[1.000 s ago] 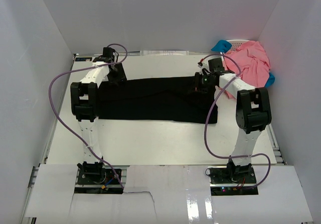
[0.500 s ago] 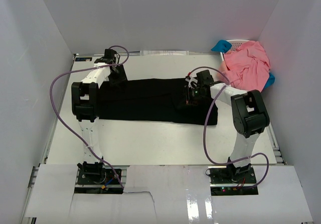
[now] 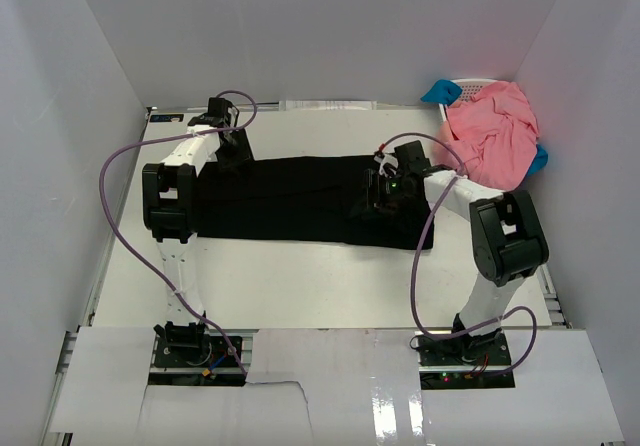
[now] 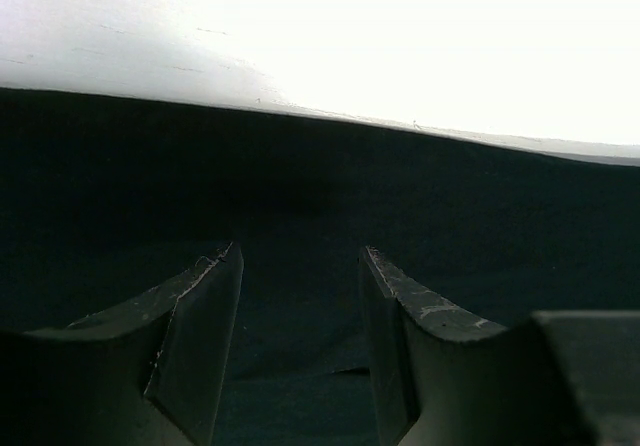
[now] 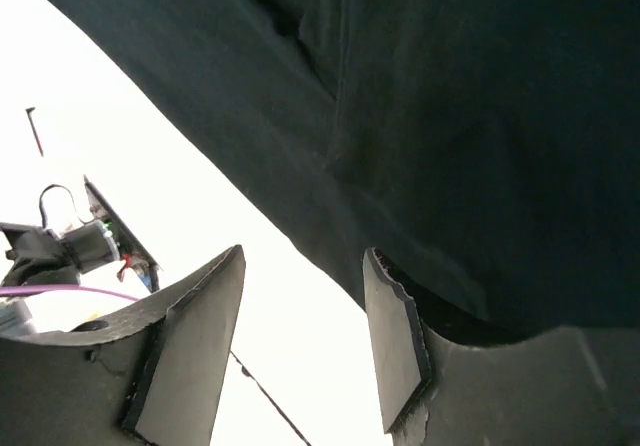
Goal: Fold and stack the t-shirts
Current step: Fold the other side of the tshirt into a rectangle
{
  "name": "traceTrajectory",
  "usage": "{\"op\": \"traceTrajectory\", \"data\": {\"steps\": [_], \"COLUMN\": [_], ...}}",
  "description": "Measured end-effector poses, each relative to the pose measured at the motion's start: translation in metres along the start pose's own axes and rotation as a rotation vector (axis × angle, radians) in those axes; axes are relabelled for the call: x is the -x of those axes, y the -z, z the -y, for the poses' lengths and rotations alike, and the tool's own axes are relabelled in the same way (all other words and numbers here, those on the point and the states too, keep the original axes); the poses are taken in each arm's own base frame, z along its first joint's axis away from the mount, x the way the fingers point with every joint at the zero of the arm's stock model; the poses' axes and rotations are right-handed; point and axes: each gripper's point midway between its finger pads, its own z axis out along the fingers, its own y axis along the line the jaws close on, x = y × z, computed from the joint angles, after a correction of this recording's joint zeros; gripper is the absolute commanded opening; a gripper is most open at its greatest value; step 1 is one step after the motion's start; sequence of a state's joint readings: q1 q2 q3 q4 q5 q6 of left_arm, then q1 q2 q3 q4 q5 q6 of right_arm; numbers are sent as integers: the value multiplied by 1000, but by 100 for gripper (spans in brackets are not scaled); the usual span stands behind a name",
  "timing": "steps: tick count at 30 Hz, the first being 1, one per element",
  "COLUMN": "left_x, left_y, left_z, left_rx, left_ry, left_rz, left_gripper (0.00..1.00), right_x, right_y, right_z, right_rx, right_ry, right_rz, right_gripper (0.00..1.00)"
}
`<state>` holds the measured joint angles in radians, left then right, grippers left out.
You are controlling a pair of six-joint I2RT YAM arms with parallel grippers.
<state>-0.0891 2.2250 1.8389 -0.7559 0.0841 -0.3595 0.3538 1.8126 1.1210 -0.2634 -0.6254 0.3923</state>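
The black t-shirt (image 3: 300, 196) lay folded into a long band across the middle of the white desk (image 3: 300, 286), its length running left to right between the two arms. The left tool (image 3: 232, 148) sat at the shirt's far left corner, its fingers spread apart over the dark cloth and gripping nothing. The right tool (image 3: 375, 201) hung low over the right part of the shirt, its jaws likewise parted and empty, with bare desk showing between them in the wrist view. Whether it touched the fabric could not be told. The salmon-pink t-shirts (image 3: 492, 134) were heaped in a white lattice basket (image 3: 472, 83) at the desk's far right corner, well apart from the black one. A bright blue cloth (image 3: 440, 92) poked out at the basket's left side.
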Motion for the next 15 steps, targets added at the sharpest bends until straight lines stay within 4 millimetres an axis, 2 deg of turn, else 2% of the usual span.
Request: {"op": "traceTrajectory", "data": {"steps": [4,7,11,15], "left_x": [0,-3,-3,17], "left_y": [1,8,36,74], "left_z": [-1,-7,-16,-43], "left_rx": [7,22,26,31], "left_ry": [0,8,39,129], "left_rz": [4,9,46,145], "left_gripper": [61,62,64,64], "right_x": [13,26,36,42], "right_y": [20,35,43,42], "right_z": [-7,-7,9,25], "right_rx": [-55,-111,-202,-276], "right_ry": [49,81,87,67], "right_rz": [83,155,202,208], "right_gripper": [57,57,57,57]}}
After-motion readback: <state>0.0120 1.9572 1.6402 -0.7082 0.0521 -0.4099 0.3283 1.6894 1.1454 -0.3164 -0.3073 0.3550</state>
